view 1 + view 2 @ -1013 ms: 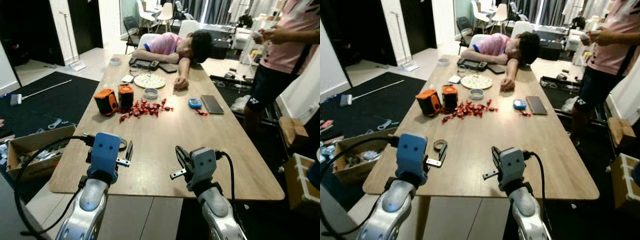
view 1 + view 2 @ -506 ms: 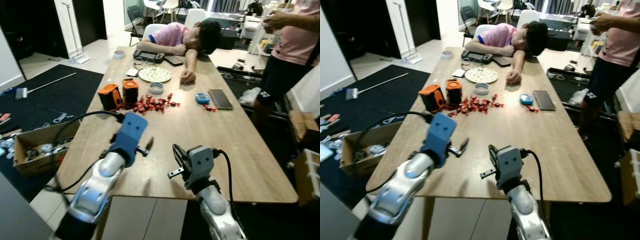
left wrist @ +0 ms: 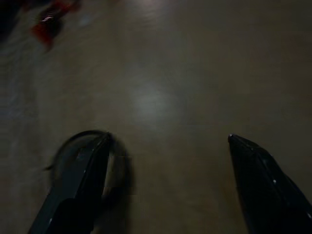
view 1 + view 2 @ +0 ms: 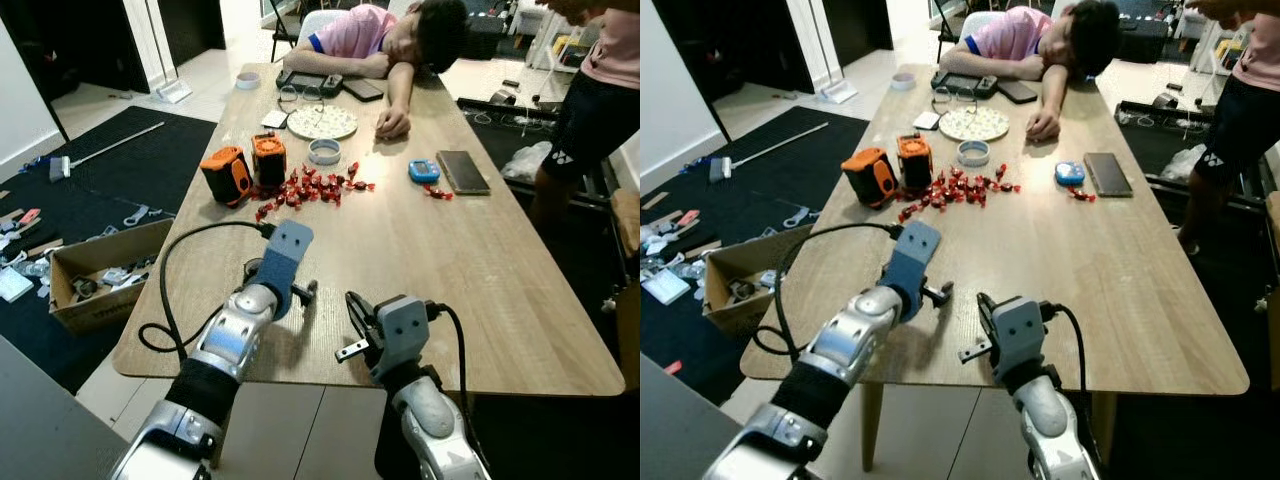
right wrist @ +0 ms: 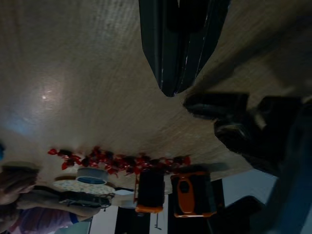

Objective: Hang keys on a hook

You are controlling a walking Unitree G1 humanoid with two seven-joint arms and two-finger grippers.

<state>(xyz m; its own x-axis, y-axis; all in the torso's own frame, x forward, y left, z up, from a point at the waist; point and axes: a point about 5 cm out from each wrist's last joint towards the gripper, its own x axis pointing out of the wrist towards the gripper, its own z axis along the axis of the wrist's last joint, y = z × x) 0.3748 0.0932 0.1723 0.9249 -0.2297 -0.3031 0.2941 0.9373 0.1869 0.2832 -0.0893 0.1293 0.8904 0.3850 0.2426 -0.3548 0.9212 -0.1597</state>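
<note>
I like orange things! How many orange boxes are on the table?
2. Both orange-and-black boxy devices sit side by side on the long wooden table, left of the red scattered pieces: one nearer the table's left edge, the other right beside it.

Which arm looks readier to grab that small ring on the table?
Left. The left gripper is open just above the table, with the ring beside one finger. The right gripper is shut, back by the near edge.

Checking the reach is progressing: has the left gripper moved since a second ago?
Yes. The left gripper has swung forward over the wooden table, from its near edge toward the red candies; its fingers are open.
</note>
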